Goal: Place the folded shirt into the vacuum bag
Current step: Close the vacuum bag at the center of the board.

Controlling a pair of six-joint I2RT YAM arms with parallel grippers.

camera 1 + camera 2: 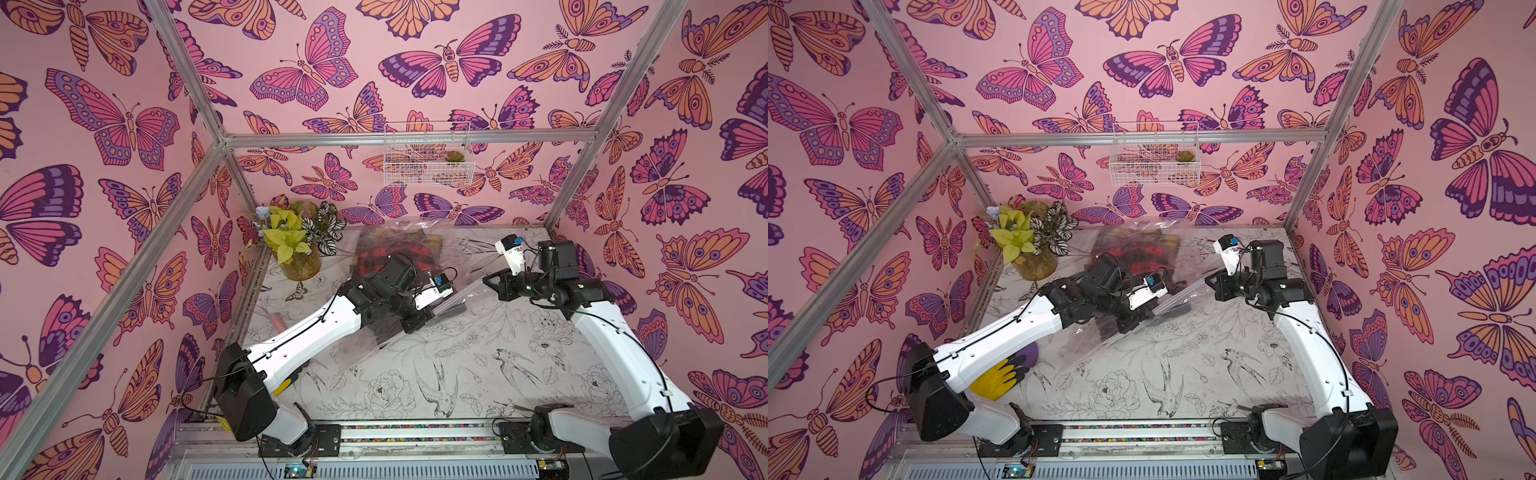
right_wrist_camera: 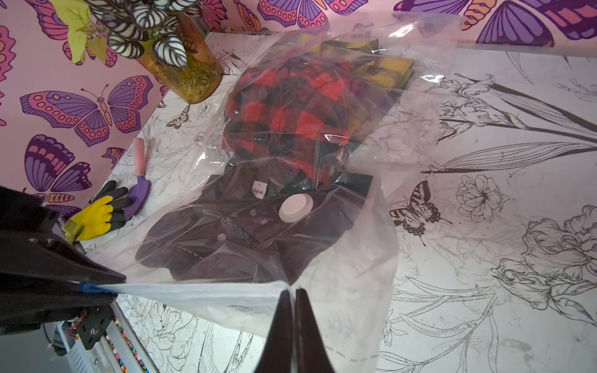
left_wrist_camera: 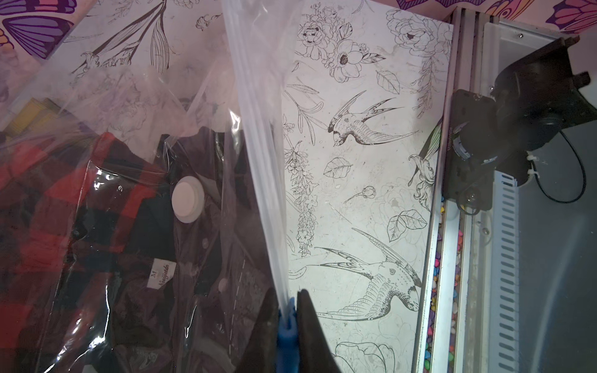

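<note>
The folded shirt [image 2: 245, 248] lies inside the vacuum bag [image 2: 365, 258] on the desk [image 2: 484, 306], just past both claws. The left claw [image 3: 287, 306] squeezes the blue clip [image 3: 287, 332] on the bag's edge. The right claw [image 2: 294, 303] pinches that edge too.

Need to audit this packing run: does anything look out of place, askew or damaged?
Nothing spilled or torn. The vacuum bag has its zip edge held taut between the left gripper and right gripper. Only a yellow glove and purple trowel beside the left arm seem out of place.
</note>
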